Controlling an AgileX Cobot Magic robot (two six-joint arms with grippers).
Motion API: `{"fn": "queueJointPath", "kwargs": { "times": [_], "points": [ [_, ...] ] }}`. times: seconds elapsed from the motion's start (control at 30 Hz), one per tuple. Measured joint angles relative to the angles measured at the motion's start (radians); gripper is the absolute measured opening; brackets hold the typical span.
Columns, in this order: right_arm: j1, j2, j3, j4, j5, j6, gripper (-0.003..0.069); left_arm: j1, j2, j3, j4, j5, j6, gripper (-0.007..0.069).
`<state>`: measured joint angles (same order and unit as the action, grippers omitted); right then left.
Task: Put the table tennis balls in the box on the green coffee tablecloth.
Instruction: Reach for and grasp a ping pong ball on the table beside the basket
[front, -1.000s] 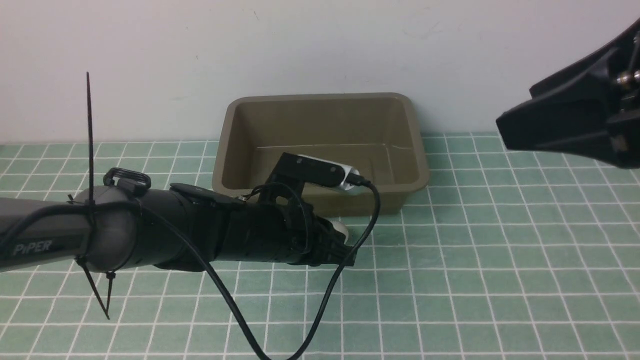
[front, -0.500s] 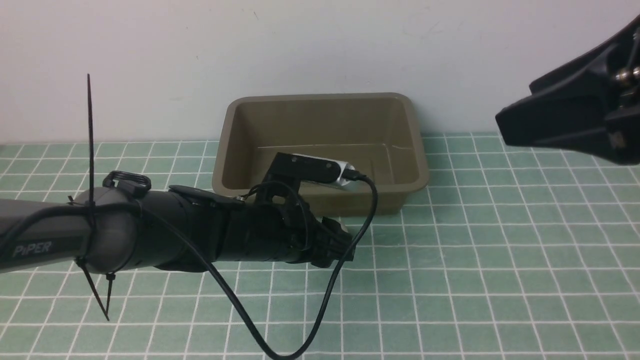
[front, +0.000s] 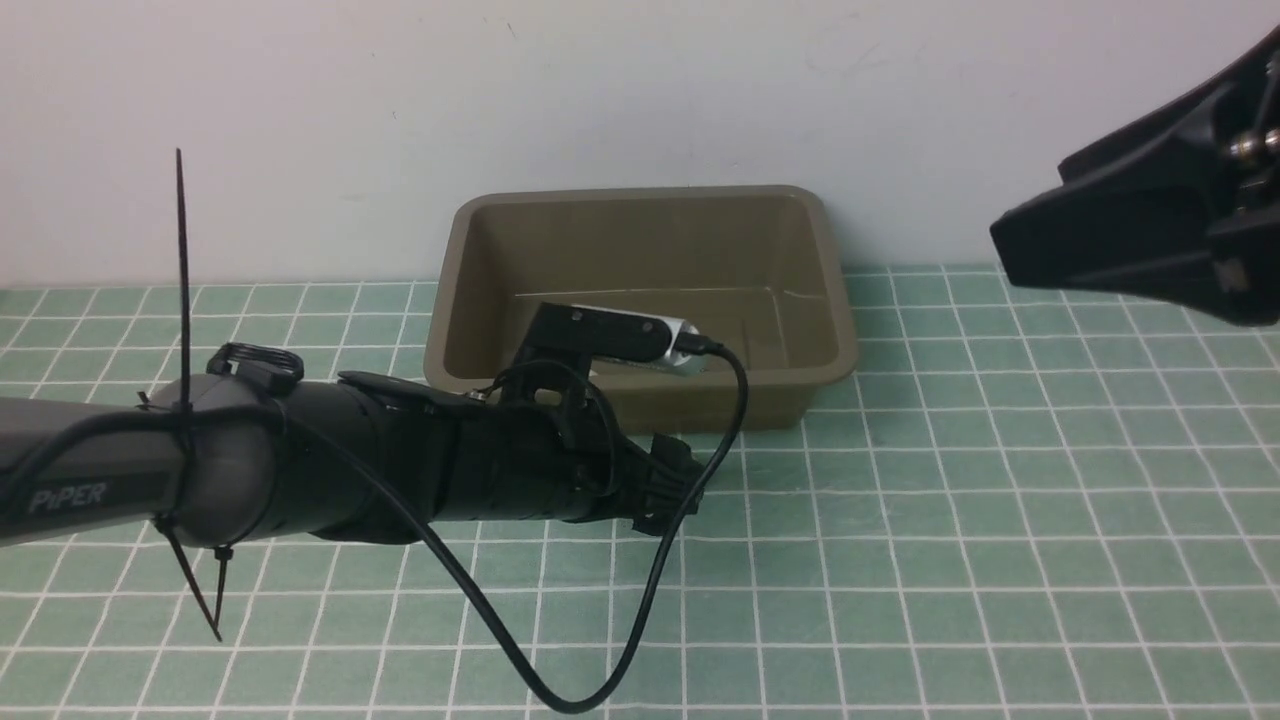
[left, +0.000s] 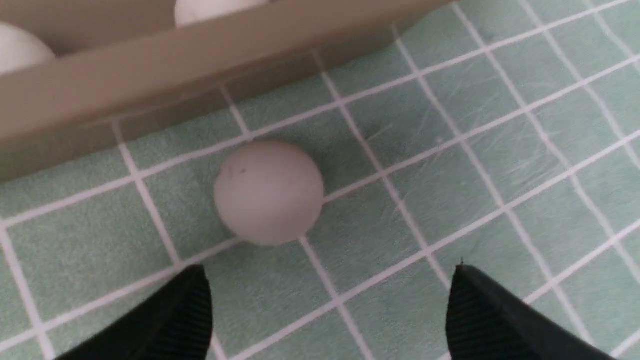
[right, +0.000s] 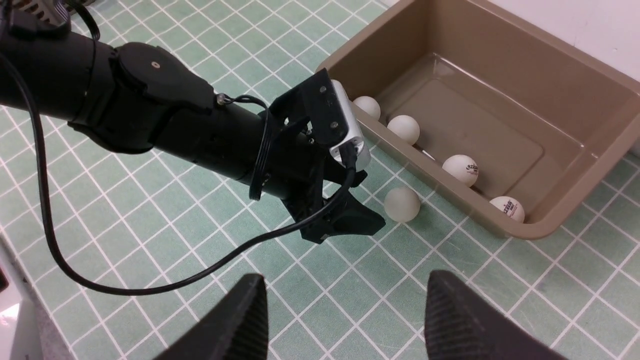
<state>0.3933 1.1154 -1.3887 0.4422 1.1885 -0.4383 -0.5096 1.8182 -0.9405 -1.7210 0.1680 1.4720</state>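
The olive-brown box (front: 640, 194) stands at the back of the green coffee tablecloth (front: 1000, 520). The right wrist view shows several white table tennis balls in it along its near wall (right: 500, 227), such as one (right: 461, 169). One more ball (left: 269, 192) (right: 402, 204) lies on the cloth just outside that wall (left: 150, 75). My left gripper (left: 327, 272) (front: 680, 478) is open, fingertips just short of this ball, not touching it. The front view hides this ball behind the left arm. My right gripper (right: 345, 287) (front: 1130, 240) hangs high at the right, open and empty.
The left arm's black cable (front: 640, 620) loops down over the cloth in front of the box. A white wall (front: 640, 90) stands directly behind the box. The left arm (right: 150, 105) stretches across the cloth from the left.
My left gripper has opened and drawn back slightly to the left. The white ball seen at its tip a second ago now lies free on the cloth. The right arm has barely moved.
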Motion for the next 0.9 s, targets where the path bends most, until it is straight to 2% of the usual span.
{"fn": "queueJointPath", "kwargs": {
  "times": [0.9],
  "points": [
    [0.000, 0.000, 0.000, 0.000, -0.003, 0.000, 0.0388, 0.000, 0.162, -0.148, -0.001, -0.012, 0.000, 0.0566]
  ]
}}
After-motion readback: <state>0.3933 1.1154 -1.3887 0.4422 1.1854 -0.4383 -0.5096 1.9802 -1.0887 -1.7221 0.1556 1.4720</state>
